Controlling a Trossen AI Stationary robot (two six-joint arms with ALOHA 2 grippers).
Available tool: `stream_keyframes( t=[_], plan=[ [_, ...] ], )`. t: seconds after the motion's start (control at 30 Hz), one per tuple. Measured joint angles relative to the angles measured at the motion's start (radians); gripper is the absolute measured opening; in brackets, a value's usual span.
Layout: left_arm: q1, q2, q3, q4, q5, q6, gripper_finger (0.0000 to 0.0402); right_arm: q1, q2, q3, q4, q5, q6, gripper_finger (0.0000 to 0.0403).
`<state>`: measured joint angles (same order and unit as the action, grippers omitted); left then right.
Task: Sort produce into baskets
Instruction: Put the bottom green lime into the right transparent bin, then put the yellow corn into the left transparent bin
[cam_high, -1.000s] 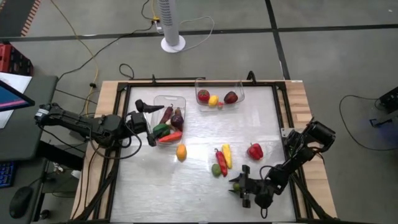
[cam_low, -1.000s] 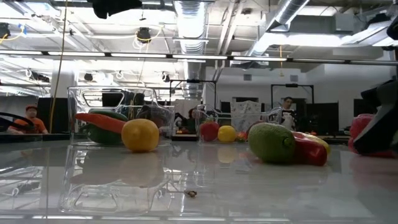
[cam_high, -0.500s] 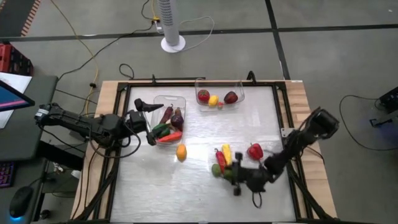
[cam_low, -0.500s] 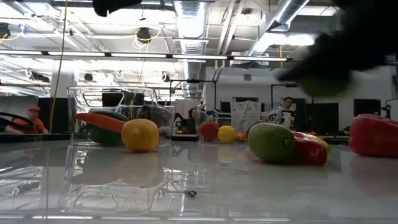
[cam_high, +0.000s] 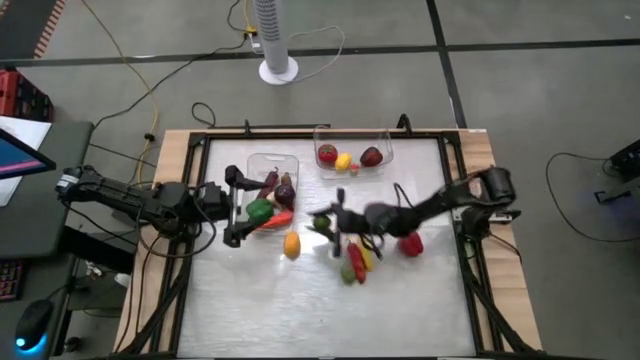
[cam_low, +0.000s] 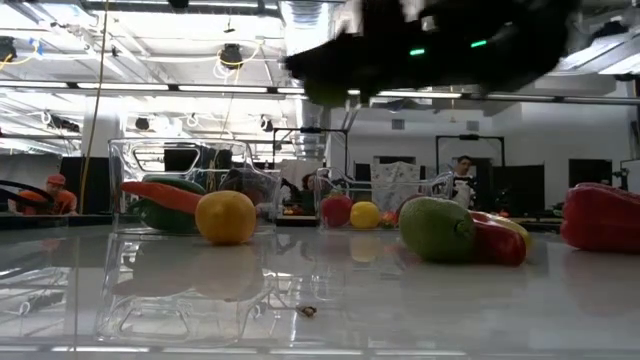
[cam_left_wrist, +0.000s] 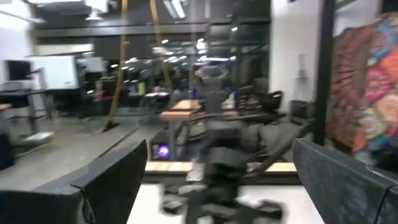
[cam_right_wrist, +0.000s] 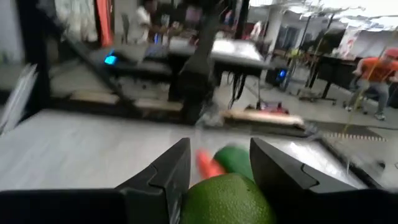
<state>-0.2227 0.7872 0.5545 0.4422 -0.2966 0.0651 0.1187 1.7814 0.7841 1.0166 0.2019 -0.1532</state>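
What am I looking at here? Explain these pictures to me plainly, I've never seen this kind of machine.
Two robot arms work at a table, sorting toy produce into clear baskets. One picture looks down from above, one looks level across the tabletop, and two come from cameras on the wrists. The right gripper, over the middle of the table, holds a green fruit between its fingers. The left gripper is open beside the near basket, which holds vegetables. The far basket holds four pieces. An orange, peppers and more lie loose.
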Motion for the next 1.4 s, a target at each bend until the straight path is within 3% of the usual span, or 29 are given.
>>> stream_keyframes(
  t=[0.2, 0.3, 0.53, 0.77, 0.87, 1.03, 1.2, 1.3, 1.4],
  plan=[
    [-0.001, 0.000, 0.000, 0.005, 0.016, 0.026, 0.0387, -0.124, 0.162, 0.229, -0.060, -0.251, 0.128, 0.0181],
    [-0.001, 0.000, 0.000, 0.003, 0.001, 0.054, 0.0387, -0.151, 0.206, 0.326, -0.142, -0.276, 0.154, 0.0179],
    [-0.001, -0.002, 0.000, -0.023, -0.006, 0.053, 0.0387, -0.248, 0.144, 0.421, -0.413, -0.151, 0.032, 0.0183],
    [-0.001, -0.002, 0.000, -0.053, -0.083, 0.045, 0.0387, -0.417, 0.023, 0.421, -0.627, 0.120, -0.099, 0.0182],
    [-0.001, -0.002, 0.000, -0.057, -0.086, 0.044, 0.0387, -0.485, -0.008, 0.421, -0.707, 0.183, -0.124, 0.0190],
    [-0.001, -0.002, 0.000, -0.068, -0.090, 0.025, 0.0387, -0.579, -0.027, 0.420, -0.911, 0.130, -0.064, 0.0211],
    [-0.001, -0.002, 0.000, -0.077, -0.090, 0.022, 0.0387, -0.642, -0.046, 0.420, -1.010, 0.057, -0.031, 0.0251],
    [-0.001, -0.002, 0.000, -0.078, -0.105, 0.023, 0.0387, -0.641, -0.084, 0.420, -1.081, 0.034, -0.019, 0.0267],
    [0.000, -0.002, 0.000, -0.084, -0.110, 0.023, 0.0387, -0.596, -0.136, 0.421, -1.195, -0.079, 0.027, 0.0271]
  ],
)
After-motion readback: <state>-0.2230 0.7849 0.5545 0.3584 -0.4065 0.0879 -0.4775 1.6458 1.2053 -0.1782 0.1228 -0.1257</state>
